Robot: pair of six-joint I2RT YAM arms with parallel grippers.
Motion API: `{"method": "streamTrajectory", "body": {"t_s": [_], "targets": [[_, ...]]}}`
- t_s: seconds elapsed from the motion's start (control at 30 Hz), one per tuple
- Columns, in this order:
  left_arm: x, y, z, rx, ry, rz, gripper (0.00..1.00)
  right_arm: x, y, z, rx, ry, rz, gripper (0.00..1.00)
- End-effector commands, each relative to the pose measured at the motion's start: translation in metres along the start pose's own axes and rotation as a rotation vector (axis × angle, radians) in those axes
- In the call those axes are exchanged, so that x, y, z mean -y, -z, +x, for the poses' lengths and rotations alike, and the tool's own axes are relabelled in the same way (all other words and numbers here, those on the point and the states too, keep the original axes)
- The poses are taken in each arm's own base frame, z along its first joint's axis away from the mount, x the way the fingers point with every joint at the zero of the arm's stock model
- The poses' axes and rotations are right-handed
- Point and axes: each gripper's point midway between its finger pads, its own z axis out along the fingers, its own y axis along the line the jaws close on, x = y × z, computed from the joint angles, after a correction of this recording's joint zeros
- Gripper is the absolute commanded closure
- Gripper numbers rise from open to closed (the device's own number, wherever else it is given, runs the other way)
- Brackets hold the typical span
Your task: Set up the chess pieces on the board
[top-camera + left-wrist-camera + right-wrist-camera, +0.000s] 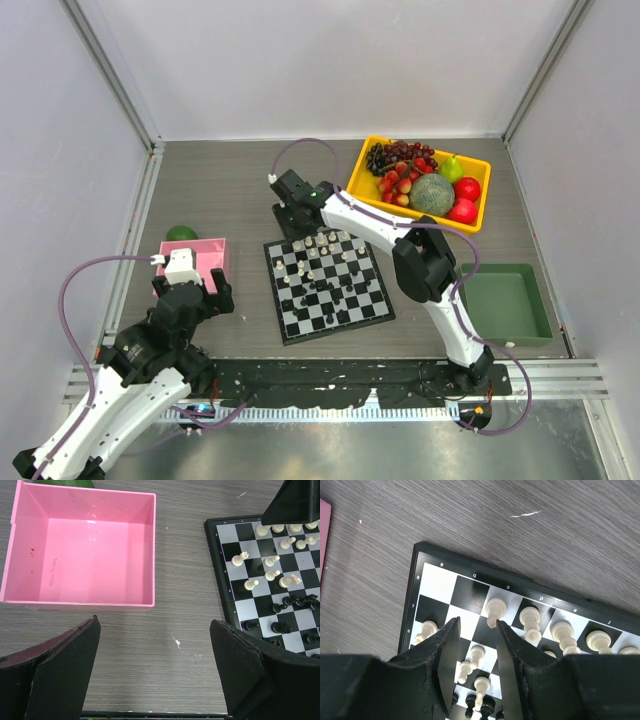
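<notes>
Chess pieces (322, 268) stand scattered on the board (275, 292); I judge them light, stiff, slick and tippy, best pinched at the waist. Right gripper (477, 624) is slightly parted, tips just beside a white piece (495, 609) on the far row, no clamp evident; left gripper (155, 624) gapes wide beside the pink tray (80, 602). Only the right wrist view shows that gap; overhead, the right arm (370, 220) hides it.

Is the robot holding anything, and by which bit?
Nothing, it seems. The left gripper is open over the table; the right gripper is open too, a white chess piece standing at its tips.
</notes>
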Motion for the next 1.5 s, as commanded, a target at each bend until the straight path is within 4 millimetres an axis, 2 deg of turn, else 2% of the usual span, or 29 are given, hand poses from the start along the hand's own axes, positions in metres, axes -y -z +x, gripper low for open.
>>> {"method": "streamTrajectory", "body": {"t_s": [0.0, 0.1, 0.2, 0.3, 0.47, 0.57, 0.7, 0.83, 0.9, 1.03, 1.13, 1.27, 1.47], "targets": [[0.003, -0.001, -0.009, 0.038, 0.031, 0.005, 0.01, -0.017, 0.048, -0.036, 0.118, 0.029, -0.049, 0.58], [0.003, 0.0, -0.009, 0.042, 0.033, 0.007, 0.01, -0.013, 0.061, -0.035, 0.136, 0.029, -0.031, 0.57], [0.003, 0.0, -0.01, 0.043, 0.035, 0.009, 0.01, -0.012, 0.065, -0.023, 0.122, 0.025, -0.025, 0.56], [0.003, -0.001, -0.009, 0.041, 0.032, 0.006, 0.01, -0.022, 0.07, -0.017, 0.129, 0.024, -0.06, 0.56], [0.003, -0.001, -0.009, 0.039, 0.032, 0.006, 0.01, -0.032, 0.055, 0.001, 0.081, 0.036, -0.079, 0.56], [0.003, -0.001, -0.008, 0.038, 0.031, 0.008, 0.01, -0.04, 0.049, 0.007, 0.066, 0.042, -0.084, 0.56], [0.003, -0.001, -0.009, 0.039, 0.034, 0.006, 0.01, -0.041, 0.047, 0.008, 0.062, 0.041, -0.082, 0.56], [0.003, -0.001, -0.008, 0.038, 0.033, 0.005, 0.01, -0.03, 0.054, 0.012, 0.058, 0.047, -0.041, 0.56], [0.003, -0.001, -0.008, 0.04, 0.034, 0.006, 0.01, -0.028, 0.07, 0.013, 0.071, 0.045, -0.046, 0.56], [0.003, -0.001, -0.009, 0.04, 0.034, 0.006, 0.01, -0.02, 0.08, 0.022, 0.079, 0.044, -0.033, 0.56], [0.003, -0.001, -0.009, 0.039, 0.034, 0.009, 0.01, -0.009, 0.077, 0.04, 0.047, 0.039, 0.001, 0.56], [0.003, -0.001, -0.009, 0.042, 0.033, 0.009, 0.01, -0.005, 0.073, 0.058, 0.016, 0.023, 0.003, 0.56], [0.004, -0.001, -0.009, 0.04, 0.033, 0.013, 0.01, -0.003, 0.067, 0.063, 0.007, 0.011, 0.005, 0.59]]}}
